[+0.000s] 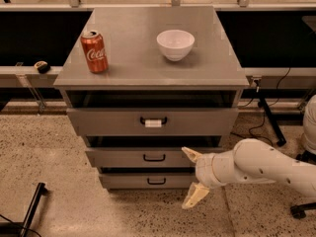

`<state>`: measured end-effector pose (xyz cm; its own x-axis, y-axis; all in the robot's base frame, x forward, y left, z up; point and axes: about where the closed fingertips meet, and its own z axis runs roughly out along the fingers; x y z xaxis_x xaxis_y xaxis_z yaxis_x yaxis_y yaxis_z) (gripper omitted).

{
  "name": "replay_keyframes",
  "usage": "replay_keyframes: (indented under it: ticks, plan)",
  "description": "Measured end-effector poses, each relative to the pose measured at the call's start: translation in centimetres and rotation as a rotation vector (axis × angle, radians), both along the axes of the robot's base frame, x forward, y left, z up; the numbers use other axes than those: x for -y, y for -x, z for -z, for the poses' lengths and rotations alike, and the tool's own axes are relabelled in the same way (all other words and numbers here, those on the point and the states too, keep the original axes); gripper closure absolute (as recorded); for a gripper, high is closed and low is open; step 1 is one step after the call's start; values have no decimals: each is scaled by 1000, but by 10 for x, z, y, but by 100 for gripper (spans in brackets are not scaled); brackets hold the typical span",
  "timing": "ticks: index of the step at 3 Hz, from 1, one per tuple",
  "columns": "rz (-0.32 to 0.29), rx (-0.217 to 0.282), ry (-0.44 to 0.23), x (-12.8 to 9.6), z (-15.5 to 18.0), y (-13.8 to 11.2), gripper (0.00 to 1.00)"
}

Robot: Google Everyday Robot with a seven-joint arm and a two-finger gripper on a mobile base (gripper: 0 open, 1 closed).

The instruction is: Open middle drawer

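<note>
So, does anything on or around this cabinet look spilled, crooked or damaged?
Nothing stands out. The cola can and white bowl stand upright; the open gripper hangs before the middle drawer, right of its handle.
</note>
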<state>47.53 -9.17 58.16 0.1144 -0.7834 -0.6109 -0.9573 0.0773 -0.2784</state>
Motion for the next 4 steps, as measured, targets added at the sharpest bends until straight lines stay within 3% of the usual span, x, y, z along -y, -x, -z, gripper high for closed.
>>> replay_keyframes:
  ticks: [1, 2, 3, 4]
  plan:
    - [-21, -5, 30, 7, 24, -21, 0]
    - [-38, -18, 88, 26, 66, -60, 0]
    - [-56, -25, 54, 39, 98, -87, 0]
    - [-54, -16, 45, 39, 101, -97, 0]
